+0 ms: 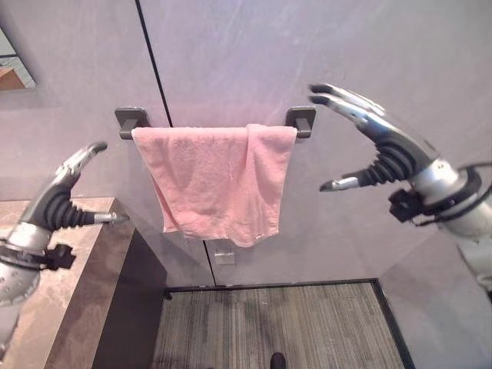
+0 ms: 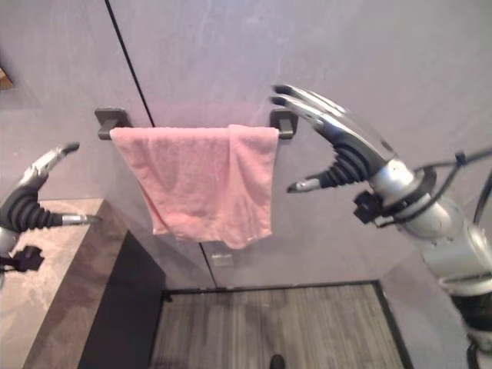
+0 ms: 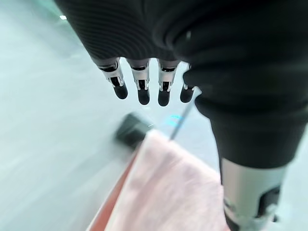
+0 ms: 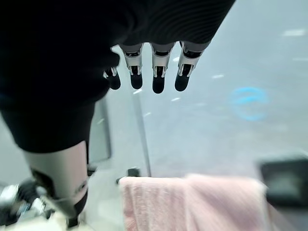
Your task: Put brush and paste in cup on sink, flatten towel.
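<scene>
A pink towel [image 1: 219, 181] hangs over a dark wall bar [image 1: 132, 119], bunched, with its right part folded over and its lower edge slanting. My right hand [image 1: 384, 142] is raised just right of the bar's right bracket [image 1: 301, 118], fingers straight and open, thumb pointing toward the towel, not touching it. My left hand [image 1: 58, 196] is open at the left, below and left of the left bracket, apart from the towel. The towel [image 3: 168, 192] shows past the left hand's fingers [image 3: 139, 89], and the towel [image 4: 192, 202] shows below the right hand's fingers [image 4: 156, 72].
A brown stone counter [image 1: 69, 292] with a dark side panel stands at the lower left under my left hand. A mirror corner [image 1: 14, 65] is on the wall at upper left. Grey striped floor [image 1: 269, 323] lies below the towel. A white socket [image 1: 224, 256] sits under the towel.
</scene>
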### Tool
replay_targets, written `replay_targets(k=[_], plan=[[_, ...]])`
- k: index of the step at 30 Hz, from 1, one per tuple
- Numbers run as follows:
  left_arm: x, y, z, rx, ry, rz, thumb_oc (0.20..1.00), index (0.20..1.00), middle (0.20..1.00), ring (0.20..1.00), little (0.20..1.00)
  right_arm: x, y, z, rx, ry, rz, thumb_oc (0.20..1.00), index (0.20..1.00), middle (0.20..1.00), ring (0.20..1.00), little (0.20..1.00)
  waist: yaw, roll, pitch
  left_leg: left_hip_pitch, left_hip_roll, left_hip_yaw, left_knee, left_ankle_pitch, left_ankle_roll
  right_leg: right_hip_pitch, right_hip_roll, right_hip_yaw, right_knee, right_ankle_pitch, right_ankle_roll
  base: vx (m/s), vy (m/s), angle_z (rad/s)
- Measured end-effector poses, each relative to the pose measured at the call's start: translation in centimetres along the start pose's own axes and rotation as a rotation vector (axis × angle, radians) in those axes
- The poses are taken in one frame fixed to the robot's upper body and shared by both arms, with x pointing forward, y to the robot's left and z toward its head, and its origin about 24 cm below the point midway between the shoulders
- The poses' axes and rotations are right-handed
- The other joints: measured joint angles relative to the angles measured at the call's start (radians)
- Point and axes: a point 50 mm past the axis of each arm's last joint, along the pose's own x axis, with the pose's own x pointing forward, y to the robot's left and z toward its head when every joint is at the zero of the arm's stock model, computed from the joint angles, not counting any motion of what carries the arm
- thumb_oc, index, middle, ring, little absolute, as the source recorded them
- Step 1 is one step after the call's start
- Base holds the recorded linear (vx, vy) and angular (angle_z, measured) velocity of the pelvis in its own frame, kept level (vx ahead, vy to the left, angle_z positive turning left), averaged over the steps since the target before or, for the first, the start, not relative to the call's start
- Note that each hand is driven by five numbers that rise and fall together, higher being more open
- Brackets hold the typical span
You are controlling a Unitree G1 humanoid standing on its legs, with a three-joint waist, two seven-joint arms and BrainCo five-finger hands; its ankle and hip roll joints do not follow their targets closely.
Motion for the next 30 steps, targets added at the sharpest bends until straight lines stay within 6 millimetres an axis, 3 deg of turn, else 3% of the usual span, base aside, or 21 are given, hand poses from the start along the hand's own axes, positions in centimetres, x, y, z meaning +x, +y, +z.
replay_targets(k=[2,5,8,9,10,15,21,30], plan=[[1.1,1.2,0.9,0.120,-0.054,-0.031,1.000,1.000,1.000,1.000,1.000,1.0,0.4,0.2,-0.048,-0.026,0.047,1.000,1.000,1.000,1.000,1.000,0.002,-0.005,-0.002,-0.001,-0.008,0.001,0.000,-0.001,0.002,-0.001,-0.007,0.001,0.000,0.001,0.001,-0.03,0.031,0.00],[3.8,3.3,3.6,0.307,-0.197,-0.061,1.000,1.000,1.000,1.000,1.000,3.8,0.2,-0.5,-0.256,-0.040,0.178,1.000,1.000,1.000,1.000,1.000,-0.001,-0.005,0.000,-0.003,-0.019,0.003,0.000,-0.006,0.008,-0.004,-0.020,0.002,0.000,-0.003,0.018,0.00,0.000,0.00],[5.0,3.2,4.2,0.351,-0.233,-0.070,1.000,1.000,1.000,1.000,1.000,4.9,0.8,-1.9,-0.358,0.011,0.237,1.000,1.000,1.000,1.000,1.000,-0.007,-0.004,0.001,0.002,-0.022,0.005,0.000,-0.007,0.009,-0.001,-0.022,0.003,0.000,-0.006,0.023,0.03,-0.009,-0.01],[6.8,2.8,4.9,0.375,-0.261,-0.084,1.000,1.000,1.000,1.000,1.000,7.1,1.6,-2.6,-0.411,0.035,0.265,1.000,1.000,1.000,1.000,1.000,-0.018,0.000,0.000,0.002,-0.022,0.006,0.000,-0.007,0.009,-0.001,-0.022,0.004,0.000,-0.004,0.024,0.02,-0.013,-0.06],[7.1,2.9,5.3,0.386,-0.280,-0.081,1.000,1.000,1.000,1.000,1.000,7.6,1.5,-2.4,-0.415,0.027,0.246,1.000,1.000,1.000,1.000,1.000,-0.020,0.002,0.002,0.001,-0.022,0.010,0.001,-0.007,0.009,-0.004,-0.022,0.006,0.000,-0.003,0.024,0.02,-0.007,-0.05],[8.4,2.8,5.3,0.382,-0.282,-0.079,1.000,1.000,1.000,1.000,1.000,7.8,1.3,-2.9,-0.413,0.059,0.236,1.000,1.000,1.000,1.000,1.000,-0.026,0.022,0.003,0.004,-0.022,0.009,0.001,-0.007,0.009,-0.001,-0.021,0.006,0.000,0.001,0.017,0.00,-0.003,-0.01],[9.7,0.0,4.4,0.317,-0.263,-0.154,1.000,1.000,1.000,1.000,1.000,7.8,2.4,-5.0,-0.381,0.161,0.266,1.000,1.000,1.000,1.000,1.000,-0.026,0.032,0.004,0.004,-0.022,0.008,0.001,-0.007,0.009,0.000,-0.021,0.005,0.000,0.004,0.013,0.00,0.000,0.00],[10.2,-1.8,3.7,0.255,-0.223,-0.185,1.000,1.000,1.000,1.000,1.000,8.1,4.8,-4.8,-0.378,0.143,0.367,1.000,1.000,1.000,1.000,1.000,-0.029,0.037,0.004,0.002,-0.021,0.009,0.000,-0.007,0.009,-0.003,-0.021,0.006,0.000,0.004,0.012,0.00,0.000,0.00]])
